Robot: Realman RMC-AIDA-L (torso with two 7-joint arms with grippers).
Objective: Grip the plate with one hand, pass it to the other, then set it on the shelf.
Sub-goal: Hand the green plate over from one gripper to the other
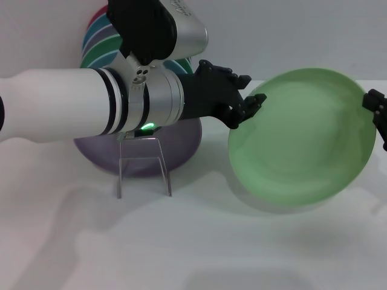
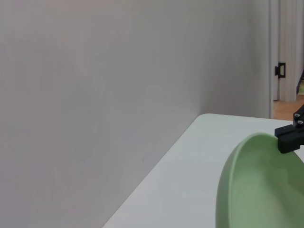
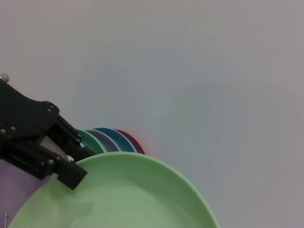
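**Mint-green plate hanging between two grippers above the surface**

The plate (image 1: pixel 302 136) is sitting in mid-air on the right side of the head view, tilted so its hollow face is turning toward the camera, and it is casting a soft shadow on the white surface (image 1: pixel 193 241) below. The left gripper (image 1: pixel 249 107), on the thick silver and white arm with a small green light glowing underneath, is reaching across from the left and closing its black fingers on the plate's near-left rim. The right gripper (image 1: pixel 378 113) is showing only as a black tip at the picture's right edge, touching the plate's opposite rim; whether it is grasping or released, I cannot tell.

In the right wrist view the left gripper's fingers (image 3: pixel 66 171) are still open at the plate's edge, with the rims of a stack of coloured plates (image 3: pixel 107 140) showing behind it.

Behind the left arm, a clear stand (image 1: pixel 143 166) is standing on the surface with a lilac plate (image 1: pixel 175 148) leaning upright in it.
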